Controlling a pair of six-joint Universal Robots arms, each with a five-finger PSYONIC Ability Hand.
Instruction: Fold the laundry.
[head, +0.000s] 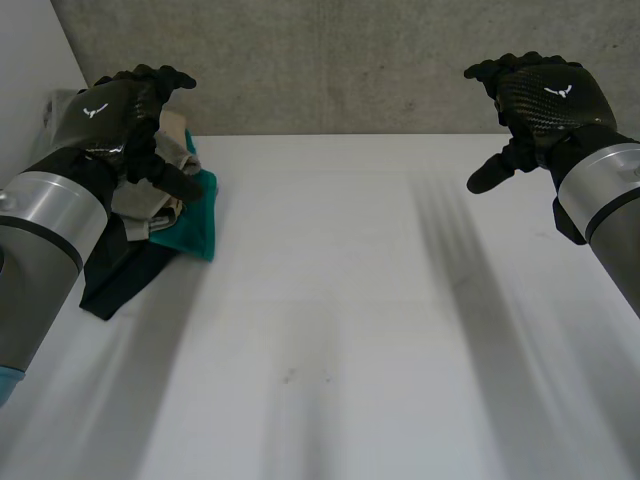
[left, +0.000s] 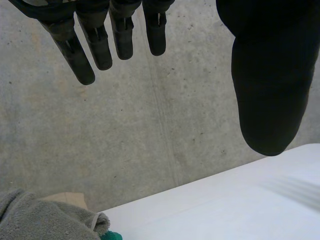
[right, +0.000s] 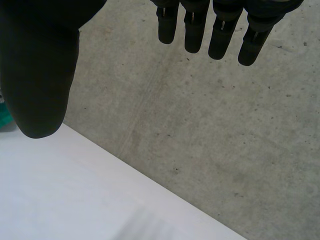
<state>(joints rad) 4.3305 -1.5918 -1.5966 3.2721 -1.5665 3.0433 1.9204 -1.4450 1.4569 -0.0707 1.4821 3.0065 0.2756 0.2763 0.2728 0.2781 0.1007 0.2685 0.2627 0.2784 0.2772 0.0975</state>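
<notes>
A heap of laundry (head: 165, 225) lies at the table's far left: grey, beige, teal and black pieces bunched together. My left hand (head: 125, 110) hovers above the heap, its fingers (left: 95, 45) straight and its thumb (left: 270, 90) spread wide, holding nothing. Below that hand a grey cloth (left: 40, 220) of the heap and a teal scrap (left: 112, 236) peek in. My right hand (head: 540, 100) hangs over the table's far right, fingers (right: 220, 30) straight, thumb (right: 40, 75) apart, empty.
The white table (head: 340, 330) stretches bare from the heap to the right side. A concrete wall (head: 340, 60) rises just behind the table's far edge. A white panel (head: 30, 70) stands at the far left.
</notes>
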